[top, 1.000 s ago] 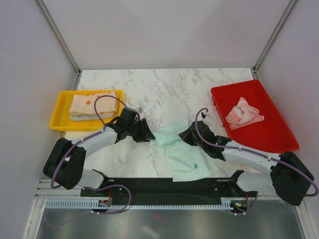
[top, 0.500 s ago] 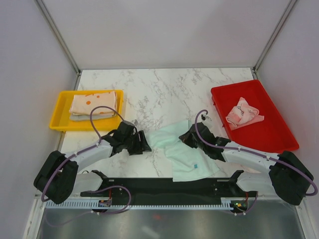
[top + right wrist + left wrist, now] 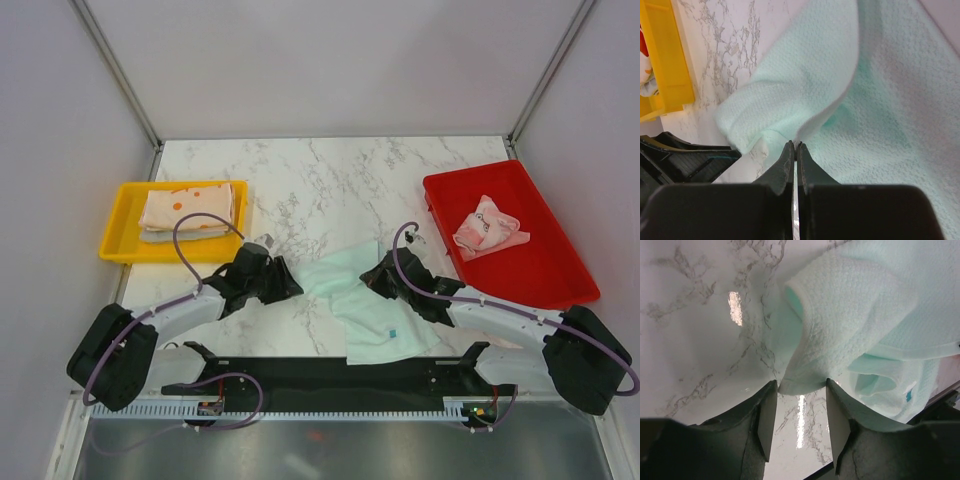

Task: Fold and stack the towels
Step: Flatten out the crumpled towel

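Item: mint green towel (image 3: pixel 370 305), rumpled on the counter (image 3: pixel 320 180) just left of the red tray (image 3: pixel 432 205). Right end effector (image 3: pixel 794 145) was clamped fully closed, seemingly pinching the hem nearest that tray. Left end effector (image 3: pixel 800 385) stood partly open at the corner farthest from it, gripping nothing. You needed to seat that corner deeper between the fingers before closing, then draw both hems taut and level. Counter: glossy white marble, probably slippery. Pale walls (image 3: pixel 330 60) enclosed it; a yellow tray (image 3: pixel 115 225) of folded towels (image 3: pixel 188 210) sat well beyond.
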Tool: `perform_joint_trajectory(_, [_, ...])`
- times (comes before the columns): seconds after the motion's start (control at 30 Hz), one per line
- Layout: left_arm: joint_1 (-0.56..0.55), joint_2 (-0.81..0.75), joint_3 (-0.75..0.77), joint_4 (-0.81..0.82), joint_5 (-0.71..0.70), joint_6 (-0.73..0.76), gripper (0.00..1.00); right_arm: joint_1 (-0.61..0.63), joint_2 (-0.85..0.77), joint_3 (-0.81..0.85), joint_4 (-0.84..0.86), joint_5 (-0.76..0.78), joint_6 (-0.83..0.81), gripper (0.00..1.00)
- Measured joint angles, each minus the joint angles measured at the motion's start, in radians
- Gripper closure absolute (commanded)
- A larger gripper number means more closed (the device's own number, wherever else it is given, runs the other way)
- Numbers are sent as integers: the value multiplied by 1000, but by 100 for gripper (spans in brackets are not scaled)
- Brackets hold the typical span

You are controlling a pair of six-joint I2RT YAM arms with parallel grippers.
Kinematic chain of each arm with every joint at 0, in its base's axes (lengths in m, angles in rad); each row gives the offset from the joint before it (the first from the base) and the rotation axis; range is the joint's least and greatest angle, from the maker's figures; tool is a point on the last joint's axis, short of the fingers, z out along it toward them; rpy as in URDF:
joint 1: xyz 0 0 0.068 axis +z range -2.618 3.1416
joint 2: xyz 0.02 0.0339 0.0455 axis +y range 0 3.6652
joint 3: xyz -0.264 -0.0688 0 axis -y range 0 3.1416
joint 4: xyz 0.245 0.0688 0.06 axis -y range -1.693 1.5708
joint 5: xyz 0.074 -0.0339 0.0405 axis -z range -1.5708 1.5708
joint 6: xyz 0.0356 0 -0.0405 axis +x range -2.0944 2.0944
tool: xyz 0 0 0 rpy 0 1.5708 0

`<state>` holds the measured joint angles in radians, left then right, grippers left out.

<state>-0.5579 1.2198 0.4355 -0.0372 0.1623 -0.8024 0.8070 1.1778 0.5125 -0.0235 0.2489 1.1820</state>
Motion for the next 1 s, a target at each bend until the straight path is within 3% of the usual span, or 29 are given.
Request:
perform_joint_trajectory(0.23, [0, 2, -18, 50, -3, -17, 58, 0, -6, -10, 0, 0, 1, 100])
perform_joint_trajectory(0.33, [0, 15, -18, 63, -4, -23, 74, 1, -13, -15, 0, 0, 3, 100])
perform_joint_trajectory(0.37, [0, 22, -18, 65, -4, -26, 88, 1, -16, -15, -2, 0, 3, 100])
perform_joint_trajectory(0.43, [0, 28, -18, 68, -6, -33, 98, 1, -27, -15, 0, 0, 3, 100])
perform_joint_trajectory(0.57, [0, 20, -7, 39, -7, -34, 98, 1, -53, -14, -20, 5, -8, 100])
perform_joint_trajectory(0.7, [0, -71, 111, -150, 24, 6, 98, 2, -143, 12, -142, 31, -64, 100])
perform_joint_trajectory(0.83, [0, -246, 303, -280, 93, 49, 98, 6, -383, 81, -264, 52, -151, 100])
perform_joint_trajectory(1.0, [0, -424, 488, -341, 237, 45, 98, 8, -682, 214, -300, 51, -214, 100])
